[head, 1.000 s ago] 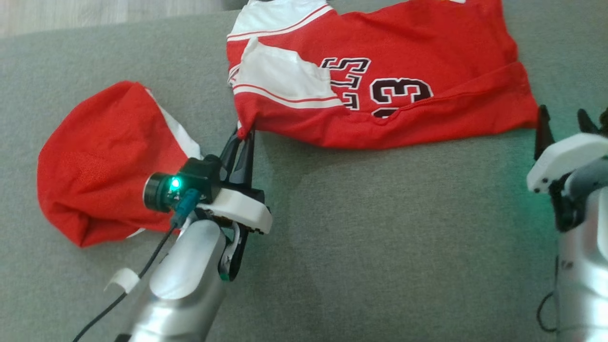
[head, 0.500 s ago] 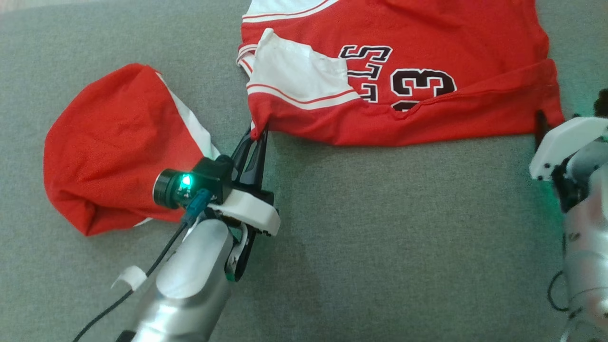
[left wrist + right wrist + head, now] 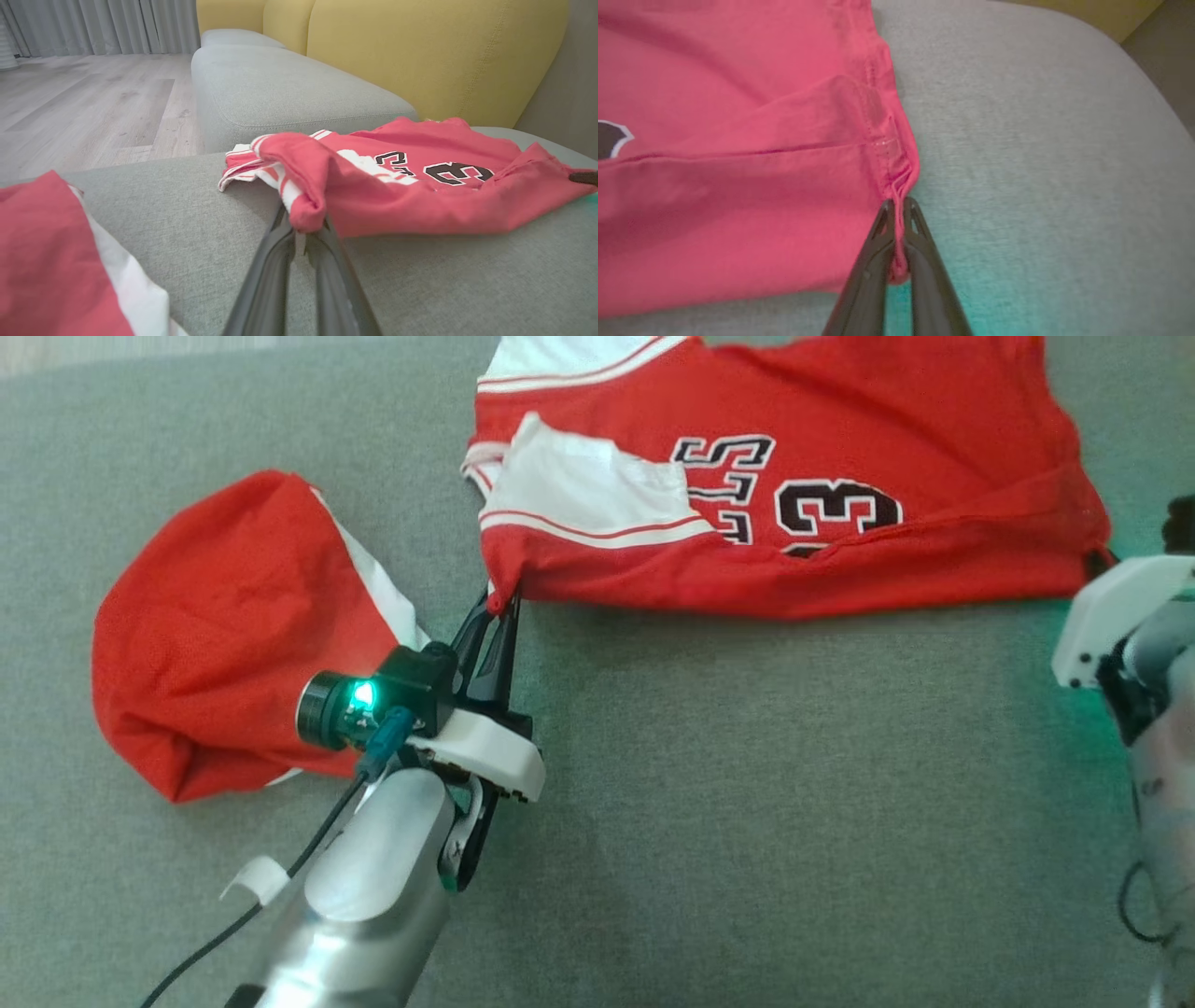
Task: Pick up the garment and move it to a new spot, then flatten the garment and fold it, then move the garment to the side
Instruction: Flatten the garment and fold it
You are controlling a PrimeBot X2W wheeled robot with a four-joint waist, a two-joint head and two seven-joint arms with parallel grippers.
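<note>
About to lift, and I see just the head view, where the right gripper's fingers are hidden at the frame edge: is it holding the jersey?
Observer: Yes. In the right wrist view the right gripper is shut on a bunched corner of the jersey.
Operator: And the left grip?
Observer: The left wrist view shows the left gripper shut on a rolled red corner beside the white trim.
Operator: What's behind the jersey?
Observer: A yellow backrest.
</note>
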